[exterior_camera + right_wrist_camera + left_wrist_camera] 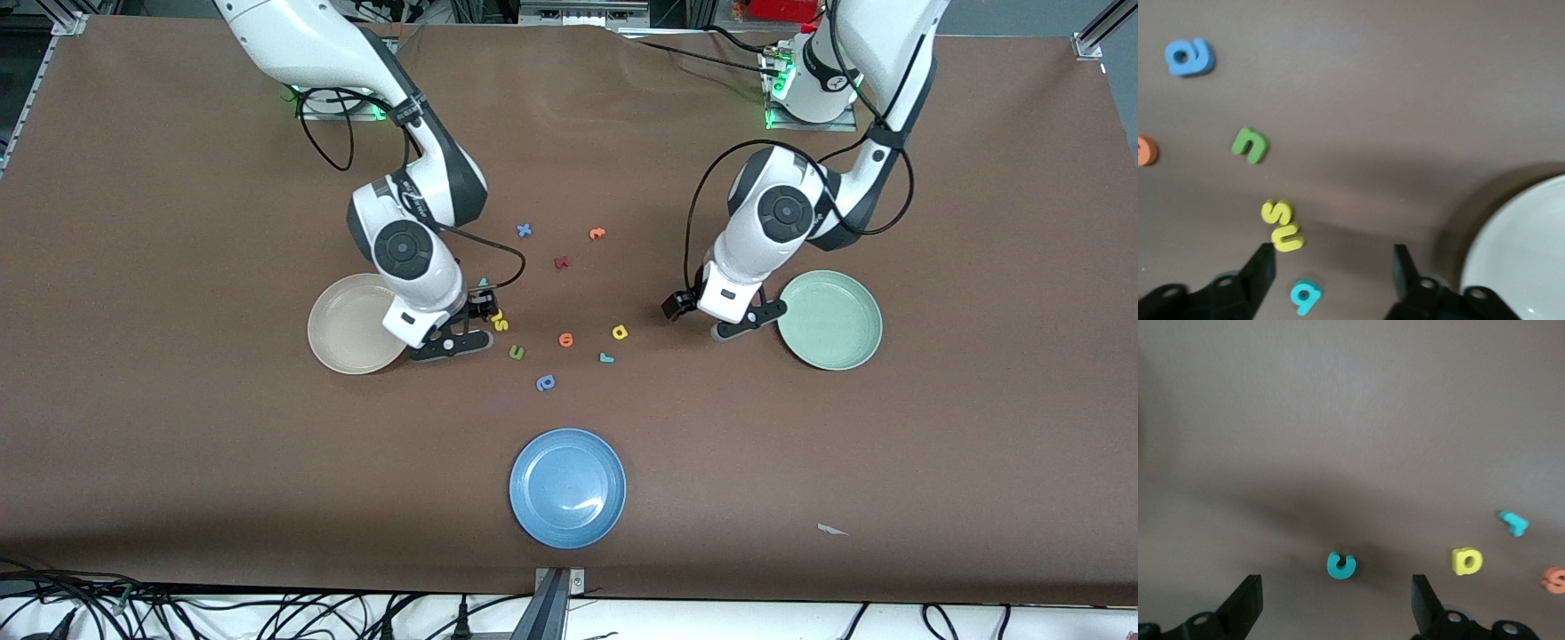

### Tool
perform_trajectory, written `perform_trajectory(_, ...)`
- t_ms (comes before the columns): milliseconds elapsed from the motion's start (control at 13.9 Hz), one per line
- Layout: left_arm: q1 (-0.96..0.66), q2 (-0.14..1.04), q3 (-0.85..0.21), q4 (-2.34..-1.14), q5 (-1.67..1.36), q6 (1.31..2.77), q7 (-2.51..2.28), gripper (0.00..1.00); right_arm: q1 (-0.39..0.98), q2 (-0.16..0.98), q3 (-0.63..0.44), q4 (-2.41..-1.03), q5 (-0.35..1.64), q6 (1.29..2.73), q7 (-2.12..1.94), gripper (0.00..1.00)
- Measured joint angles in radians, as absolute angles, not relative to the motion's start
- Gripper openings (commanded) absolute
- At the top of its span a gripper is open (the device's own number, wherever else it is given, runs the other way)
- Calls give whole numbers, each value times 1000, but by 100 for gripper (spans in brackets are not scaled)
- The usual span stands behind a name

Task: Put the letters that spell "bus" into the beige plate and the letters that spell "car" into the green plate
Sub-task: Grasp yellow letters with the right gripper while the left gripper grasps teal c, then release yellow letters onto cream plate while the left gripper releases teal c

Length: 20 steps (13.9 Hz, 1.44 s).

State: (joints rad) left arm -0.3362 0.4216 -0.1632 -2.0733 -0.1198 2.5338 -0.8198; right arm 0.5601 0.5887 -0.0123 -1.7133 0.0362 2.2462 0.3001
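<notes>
My right gripper [451, 343] [1333, 261] hangs low and open beside the beige plate [348, 331] [1528, 257]. The teal "b" [1305, 295] lies on the table between its fingers, untouched. The yellow "u" [1286, 237] and yellow "s" [1277, 212] [500, 323] lie side by side just past one fingertip. My left gripper [745, 322] [1335, 588] is open and low next to the green plate [831, 320]. The teal "c" [1341, 565] lies just ahead of its fingertips. The yellow "a" [1467, 561] [620, 332] and teal "r" [1514, 522] [606, 357] lie toward the table's middle.
A green letter [516, 353], an orange one [566, 339] and a blue one [545, 382] lie among the task letters. A blue "x" [524, 230], an orange letter [597, 234] and a red one [561, 262] lie nearer the bases. A blue plate [567, 487] sits nearest the front camera.
</notes>
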Motion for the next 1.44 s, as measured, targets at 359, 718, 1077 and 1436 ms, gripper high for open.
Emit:
perform_trajectory(359,-358,482,-163,-2079,-116,2605,-823,87,591,619,-12,-1714,36,2253,303,65)
perform_trajectory(718,-369,497,-162,-2079,-60,2606,-823,82,620,667,-12,-1714,36,2288,321,64)
perform_trajectory(1077,-369,520,-160,-2078,-44,2611,-823,78,634,687,-12,-1714,36,2312,338,47)
perform_trajectory(1436,-369,526,-156,-2067,-44,2620,-826,65,634,696,-13,-1714,36,2319,338,34)
